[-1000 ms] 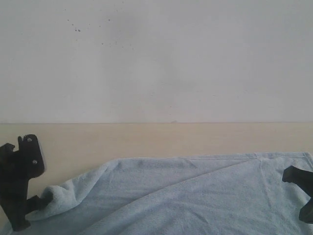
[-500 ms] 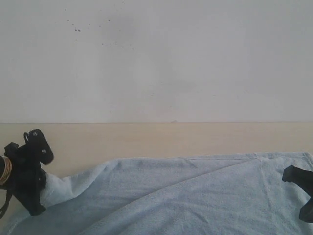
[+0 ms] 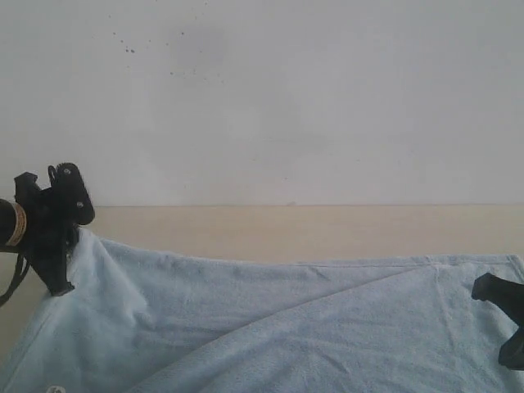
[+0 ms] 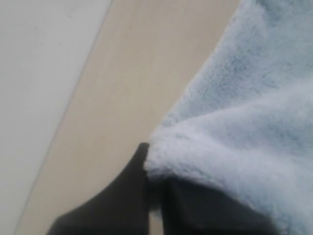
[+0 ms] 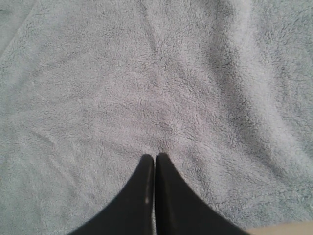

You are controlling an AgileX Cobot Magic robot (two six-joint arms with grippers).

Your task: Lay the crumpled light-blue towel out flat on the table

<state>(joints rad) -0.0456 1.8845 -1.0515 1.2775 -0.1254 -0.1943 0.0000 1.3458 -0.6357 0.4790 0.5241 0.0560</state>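
A: Now, status of the left gripper [image 3: 67,250]?
B: Clamped on one corner of the towel [image 3: 311,319], which it holds above the table [image 3: 286,229] (the rest lies creased on the surface).
A: Right gripper [image 5: 155,160]?
B: Jaws pressed together, nothing between them, tips over the towel's right side.

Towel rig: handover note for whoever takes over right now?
Black left gripper: shut on a left corner of the fluffy pale light-blue towel, holding it raised above the smooth pale beige table.
Black right gripper: shut, tips above the towel's right side; no cloth visible between them.
Done: the towel's far edge runs fairly straight towards the right.
Left: a diagonal fold crosses the middle and the left corner is in the air. Probably draw it outward, lay it down, then smooth the fold.
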